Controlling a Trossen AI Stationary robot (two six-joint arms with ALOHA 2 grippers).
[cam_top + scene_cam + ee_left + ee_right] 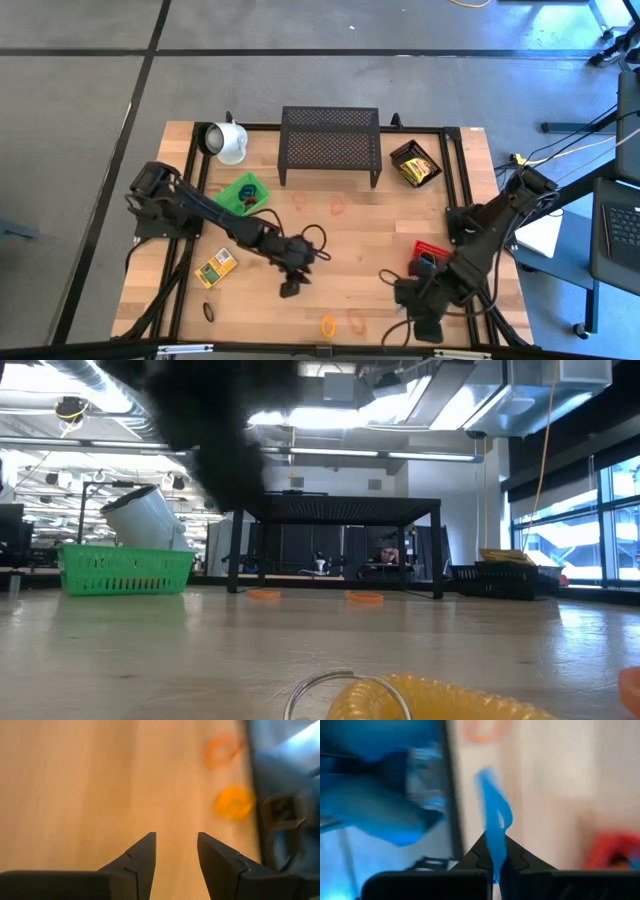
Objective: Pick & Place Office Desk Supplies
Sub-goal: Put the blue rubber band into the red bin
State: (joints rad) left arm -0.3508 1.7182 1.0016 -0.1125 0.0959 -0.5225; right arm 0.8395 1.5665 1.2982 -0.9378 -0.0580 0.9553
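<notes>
2 arms share the wooden table from above. The left gripper hangs low over bare boards at the front middle, well clear of the yellow box to its left and the black loop near the front edge. The right gripper sits at the front right corner, just beside the red basket; 2 orange loops lie between the grippers near the front rim. At the back stand the green basket, the black mesh shelf and the white mug.

From table height, 2 more orange loops lie flat before the shelf, with the green basket to 1 side.

Past the left wrist, the fingers stand apart with nothing between them, and the 2 front orange loops lie ahead and off to the side.

Past the right wrist, the fingers are pinched tight on a thin blue loop standing up out of them.

I'd judge the left arm needs to line up over 1 orange loop so that a finger drops inside the ring, while the right carries its blue loop to a basket before letting go.
</notes>
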